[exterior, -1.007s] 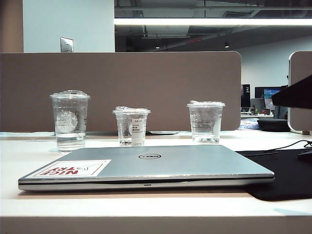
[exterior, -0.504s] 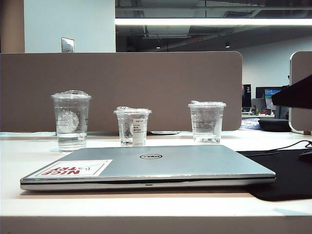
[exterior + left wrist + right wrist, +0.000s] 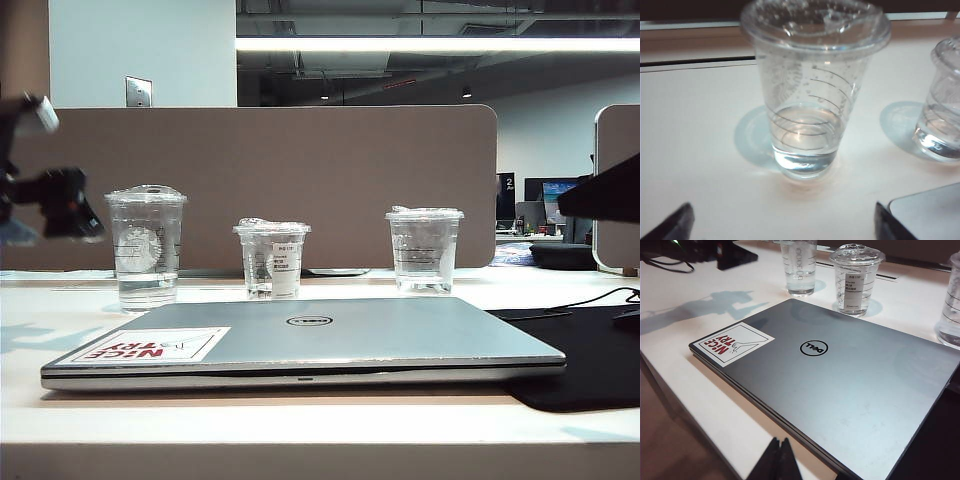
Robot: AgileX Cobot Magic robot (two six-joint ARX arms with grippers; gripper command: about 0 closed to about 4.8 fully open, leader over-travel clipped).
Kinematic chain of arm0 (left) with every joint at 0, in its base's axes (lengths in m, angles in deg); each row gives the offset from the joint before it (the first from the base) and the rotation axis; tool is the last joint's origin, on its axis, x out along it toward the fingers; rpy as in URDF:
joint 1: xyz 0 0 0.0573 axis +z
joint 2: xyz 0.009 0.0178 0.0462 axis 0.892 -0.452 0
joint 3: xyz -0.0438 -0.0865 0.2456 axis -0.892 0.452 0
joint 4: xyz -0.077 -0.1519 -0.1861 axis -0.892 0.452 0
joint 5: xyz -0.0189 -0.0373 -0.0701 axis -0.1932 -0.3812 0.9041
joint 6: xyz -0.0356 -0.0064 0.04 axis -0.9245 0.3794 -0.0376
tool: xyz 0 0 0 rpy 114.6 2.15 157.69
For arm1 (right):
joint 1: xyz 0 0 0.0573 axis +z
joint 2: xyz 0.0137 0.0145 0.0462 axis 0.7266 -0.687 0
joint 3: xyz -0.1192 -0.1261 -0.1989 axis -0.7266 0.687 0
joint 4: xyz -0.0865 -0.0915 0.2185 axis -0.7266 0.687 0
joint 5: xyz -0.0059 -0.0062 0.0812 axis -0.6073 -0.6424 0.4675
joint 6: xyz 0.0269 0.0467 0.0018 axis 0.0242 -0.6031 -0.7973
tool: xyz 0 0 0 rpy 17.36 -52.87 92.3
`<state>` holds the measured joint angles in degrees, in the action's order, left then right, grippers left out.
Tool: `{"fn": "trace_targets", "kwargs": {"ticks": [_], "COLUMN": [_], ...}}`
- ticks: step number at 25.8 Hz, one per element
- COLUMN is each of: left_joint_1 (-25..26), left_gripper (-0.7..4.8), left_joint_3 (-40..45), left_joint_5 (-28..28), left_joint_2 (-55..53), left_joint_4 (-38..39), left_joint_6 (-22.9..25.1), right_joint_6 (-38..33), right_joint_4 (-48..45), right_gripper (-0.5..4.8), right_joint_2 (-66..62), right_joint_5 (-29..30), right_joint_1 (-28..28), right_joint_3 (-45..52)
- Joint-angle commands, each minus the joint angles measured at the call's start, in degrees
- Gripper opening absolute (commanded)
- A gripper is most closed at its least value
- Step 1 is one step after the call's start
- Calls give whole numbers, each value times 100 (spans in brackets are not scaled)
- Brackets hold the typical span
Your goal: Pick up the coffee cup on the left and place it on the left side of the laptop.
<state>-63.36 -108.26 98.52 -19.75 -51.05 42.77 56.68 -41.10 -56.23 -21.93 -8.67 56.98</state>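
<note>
Three clear cups are lined up behind the laptop (image 3: 300, 340) on the table (image 3: 300, 420), and the tallest, the domed-lid coffee cup (image 3: 146, 245) at the far left of the exterior view, is the one being gone for. The approach step is in hand: nothing has been lifted, and the cup stands upright on the table with a little clear liquid at its bottom.

The left end effector (image 3: 60, 205) is seen at the left edge of the exterior view, just beside the cup and apart from it, roughly level with the cup's upper half. In the left wrist view the coffee cup (image 3: 812, 90) is framed dead ahead between two dark fingertips (image 3: 675, 225) set wide apart (wider than the cup's base, by the look of it), so the jaws are read as spread open with nothing between them.

Next, a straight advance is called for until the cup's wall sits between the fingers, then a gentle close; thin plastic can be expected to flex, so a hard squeeze is best avoided. The neighbouring labelled cup (image 3: 942, 115) and the laptop corner lie near on one side.

The right end effector (image 3: 780, 460) is parked over the table's near edge by the laptop (image 3: 840, 385), fingers pressed together, empty.
</note>
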Motion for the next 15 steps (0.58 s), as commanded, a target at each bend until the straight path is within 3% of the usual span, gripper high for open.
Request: {"fn": "trace_targets", "kwargs": {"ticks": [1, 7, 15], "left_joint_1": [-9, -9, -74], "left_gripper": [479, 479, 479], "left_joint_3": [-358, -1322, -1943], "left_joint_5": [68, 472, 752], "left_joint_2": [-798, -2124, -2885], "left_joint_4": [-435, -483, -811], "left_joint_6": [48, 273, 299], "right_joint_6": [-4, -4, -4], "right_joint_4": [-107, -105, -105], "right_gripper": [-4, -4, -4], "right_joint_2": [4, 2, 4], "right_joint_5": [9, 11, 9], "right_joint_1": [0, 0, 0], "right_joint_3": [24, 24, 24]}}
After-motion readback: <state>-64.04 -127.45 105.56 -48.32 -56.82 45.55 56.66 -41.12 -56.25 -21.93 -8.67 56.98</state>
